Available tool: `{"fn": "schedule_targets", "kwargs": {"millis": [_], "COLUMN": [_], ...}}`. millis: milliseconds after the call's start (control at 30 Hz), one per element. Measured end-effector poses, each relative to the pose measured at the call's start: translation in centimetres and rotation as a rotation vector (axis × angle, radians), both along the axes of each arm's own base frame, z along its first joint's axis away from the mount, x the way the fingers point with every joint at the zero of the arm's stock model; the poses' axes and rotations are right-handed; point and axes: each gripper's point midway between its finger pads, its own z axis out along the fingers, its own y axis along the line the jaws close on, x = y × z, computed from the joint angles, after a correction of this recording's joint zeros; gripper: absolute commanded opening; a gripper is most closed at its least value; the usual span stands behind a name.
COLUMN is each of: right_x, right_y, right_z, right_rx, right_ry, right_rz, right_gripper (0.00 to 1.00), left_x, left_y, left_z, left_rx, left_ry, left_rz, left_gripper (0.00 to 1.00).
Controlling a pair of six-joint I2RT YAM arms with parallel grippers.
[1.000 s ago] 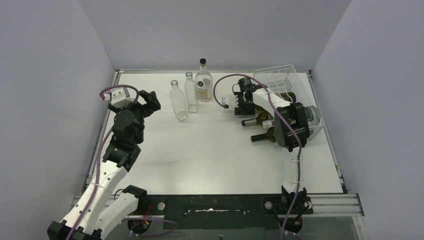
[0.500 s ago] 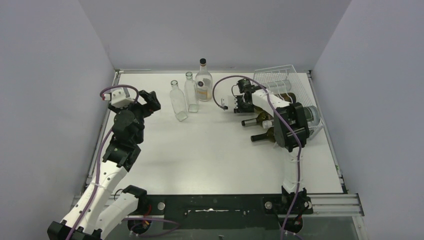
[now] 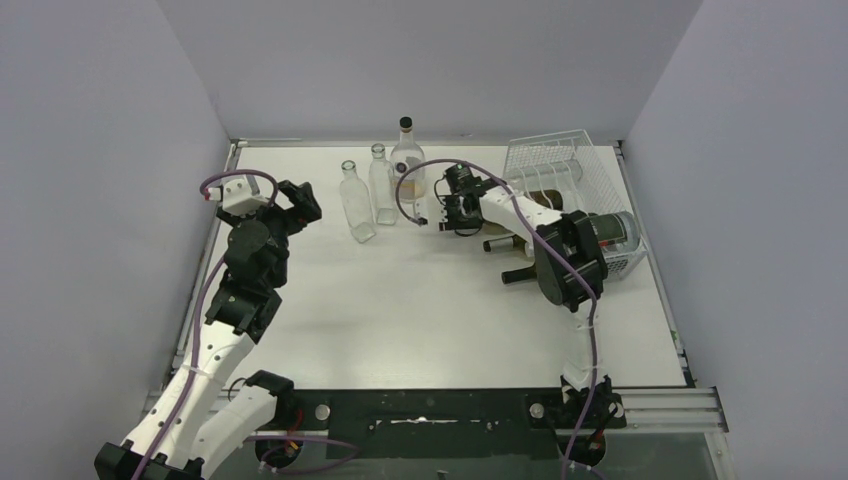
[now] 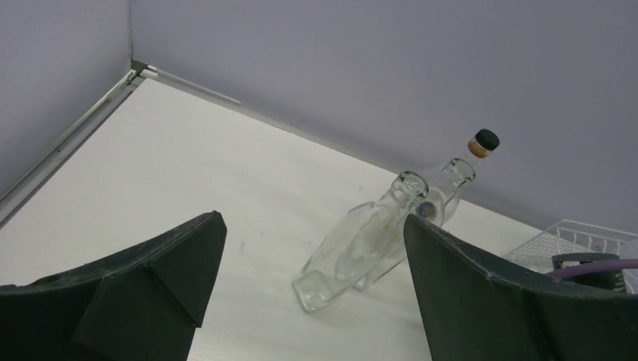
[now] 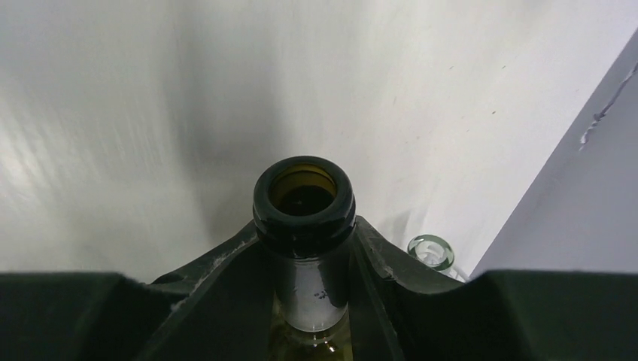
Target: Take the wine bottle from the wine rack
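The white wire wine rack (image 3: 585,170) stands at the back right of the table. My right gripper (image 3: 449,210) is shut on the neck of a dark green wine bottle (image 5: 305,218) and holds it lying flat, mouth pointing left. Its brownish body (image 3: 541,201) shows beside my arm at the rack's open side. Two more dark bottles (image 3: 498,243) (image 3: 517,275) stick out of the rack with their necks to the left. My left gripper (image 3: 297,201) is open and empty at the back left, with its jaws wide apart in the left wrist view (image 4: 312,226).
Three clear glass bottles stand at the back middle: a square one (image 3: 355,205), a slim one (image 3: 381,185) and a round capped one (image 3: 406,160). They are just left of my right gripper. A grey round object (image 3: 618,228) lies in the rack's right part.
My right gripper has moved left, away from the rack, with the wine bottle's neck in it. The left arm has not moved.
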Motion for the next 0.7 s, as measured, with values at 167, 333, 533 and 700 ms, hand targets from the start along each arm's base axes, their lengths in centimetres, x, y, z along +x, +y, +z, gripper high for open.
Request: {"fn": "schedule_targets", "kwargs": {"millis": [167, 333, 533, 700], "right_x": [-0.9, -1.8, -3.0, -4.8], "right_y": [2.7, 5.4, 7.7, 10.0], "right_z": [2.0, 4.8, 9.2, 11.7], "right_rx": [0.079, 0.19, 0.329, 0.465], "right_ry": [-0.013, -0.031, -0.083, -0.061], "right_rz": [-0.005, -0.01, -0.043, -0.111], "right_gripper": [0.16, 0.17, 0.11, 0.09], "left_x": [0.0, 0.0, 0.0, 0.0], "left_y": [0.0, 0.1, 0.1, 0.2], "left_z": [0.0, 0.0, 0.0, 0.0], "left_rx": [0.0, -0.001, -0.001, -0.001], "left_ry": [0.0, -0.001, -0.001, -0.001], "left_rz": [0.0, 0.003, 0.005, 0.007], "left_gripper": [0.91, 0.91, 0.91, 0.91]}}
